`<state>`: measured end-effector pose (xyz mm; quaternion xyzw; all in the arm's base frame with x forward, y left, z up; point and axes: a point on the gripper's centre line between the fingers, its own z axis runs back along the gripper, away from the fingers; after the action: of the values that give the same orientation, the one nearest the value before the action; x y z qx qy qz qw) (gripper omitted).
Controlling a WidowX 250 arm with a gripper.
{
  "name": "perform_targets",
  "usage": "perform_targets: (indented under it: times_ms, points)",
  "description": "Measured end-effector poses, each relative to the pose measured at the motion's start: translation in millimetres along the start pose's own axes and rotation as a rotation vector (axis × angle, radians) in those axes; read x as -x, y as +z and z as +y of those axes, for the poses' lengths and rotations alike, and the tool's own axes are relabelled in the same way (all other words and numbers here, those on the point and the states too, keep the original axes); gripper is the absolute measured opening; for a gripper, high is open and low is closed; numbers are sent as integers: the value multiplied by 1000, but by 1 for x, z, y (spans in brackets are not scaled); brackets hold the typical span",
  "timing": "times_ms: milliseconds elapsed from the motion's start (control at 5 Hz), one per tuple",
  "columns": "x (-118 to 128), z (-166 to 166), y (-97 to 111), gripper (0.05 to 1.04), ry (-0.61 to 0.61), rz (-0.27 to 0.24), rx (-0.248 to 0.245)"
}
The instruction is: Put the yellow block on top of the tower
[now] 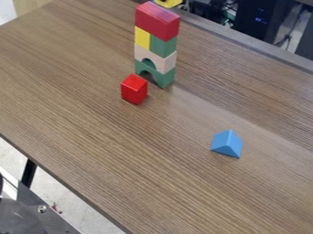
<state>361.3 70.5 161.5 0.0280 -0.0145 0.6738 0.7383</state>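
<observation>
The tower (161, 58) stands upright near the table's back edge. Its lowest piece is a green arch (165, 78), with a pale wooden arch (164, 62) over it. A small yellow block (142, 38) and a green block (163, 46) sit side by side on that, and a long red block (157, 21) lies across both as the top piece. Behind and above the tower, a yellow block (168, 2) with a dark opening is cut off by the view's top edge, apart from the red block in the picture. What supports it is hidden.
A small red block (134, 89) stands just in front of the tower's foot. Farther right and nearer the front lies a blue triangular block (227, 144). The wooden table (110, 137) ends in a diagonal edge at lower left, with dark metal hardware (27, 217) beyond it.
</observation>
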Motion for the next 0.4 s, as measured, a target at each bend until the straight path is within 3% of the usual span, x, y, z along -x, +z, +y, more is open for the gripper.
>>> perform_targets:
  times_ms: [400]
  points:
    - [0,1,-3,579,-4,-1,-8]
